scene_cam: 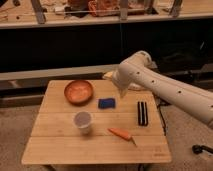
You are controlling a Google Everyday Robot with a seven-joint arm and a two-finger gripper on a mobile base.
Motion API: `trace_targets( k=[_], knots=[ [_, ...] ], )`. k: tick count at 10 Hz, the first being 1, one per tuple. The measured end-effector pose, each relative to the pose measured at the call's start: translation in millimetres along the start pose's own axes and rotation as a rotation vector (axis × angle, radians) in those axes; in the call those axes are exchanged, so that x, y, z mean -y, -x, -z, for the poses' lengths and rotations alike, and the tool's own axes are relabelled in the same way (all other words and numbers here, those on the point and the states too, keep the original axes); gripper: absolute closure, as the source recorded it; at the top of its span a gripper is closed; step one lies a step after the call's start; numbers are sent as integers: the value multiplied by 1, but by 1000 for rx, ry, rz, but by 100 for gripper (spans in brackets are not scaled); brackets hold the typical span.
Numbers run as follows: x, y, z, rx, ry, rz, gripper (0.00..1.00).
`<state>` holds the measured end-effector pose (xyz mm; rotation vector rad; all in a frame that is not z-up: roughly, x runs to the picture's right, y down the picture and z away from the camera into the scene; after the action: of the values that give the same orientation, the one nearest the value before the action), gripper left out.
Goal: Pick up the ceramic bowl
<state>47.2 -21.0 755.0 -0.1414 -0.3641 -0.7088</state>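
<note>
The ceramic bowl (78,91) is round, shallow and orange-brown. It sits upright on the back left of the wooden table (60,150). The white arm reaches in from the right. Its gripper (121,89) hangs over the table's back edge, to the right of the bowl and apart from it, just above and right of a blue sponge (106,103). Nothing shows in the gripper.
A small white cup (83,121) stands in front of the bowl. A carrot (121,134) lies at the front centre. A black flat object (142,112) lies at the right. A pale object (108,76) lies at the back edge. Dark shelving stands behind the table.
</note>
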Motion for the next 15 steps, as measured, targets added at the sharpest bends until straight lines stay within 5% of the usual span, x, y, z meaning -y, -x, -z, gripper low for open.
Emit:
trace_targets(
  k=[15],
  knots=[
    [27,14,-64,131,-58,102,20]
  ],
)
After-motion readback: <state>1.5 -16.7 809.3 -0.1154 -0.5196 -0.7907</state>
